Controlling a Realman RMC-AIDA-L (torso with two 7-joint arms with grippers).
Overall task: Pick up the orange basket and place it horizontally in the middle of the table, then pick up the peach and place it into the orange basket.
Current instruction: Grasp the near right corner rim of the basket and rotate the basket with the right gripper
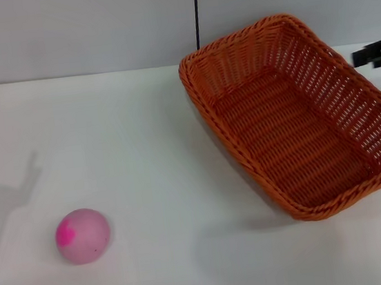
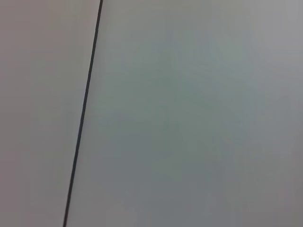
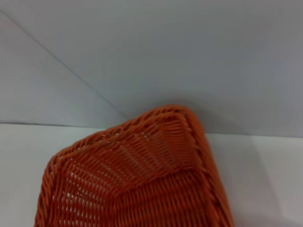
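The orange basket (image 1: pixel 298 112) rests on the right half of the white table (image 1: pixel 143 155), turned at a slant, with one short end toward the back wall and nothing inside it. In the right wrist view one corner of the basket (image 3: pixel 142 175) fills the lower part of the picture. The pink peach (image 1: pixel 82 236) lies alone near the front left, far from the basket. Only a black part of my right gripper (image 1: pixel 380 52) shows, at the right edge just beyond the basket's far long rim. My left gripper is out of view.
A grey wall with a thin black vertical seam (image 1: pixel 196 13) stands behind the table; the left wrist view shows only that wall and the seam (image 2: pixel 83 118). An arm's shadow (image 1: pixel 1 186) falls on the table's left side.
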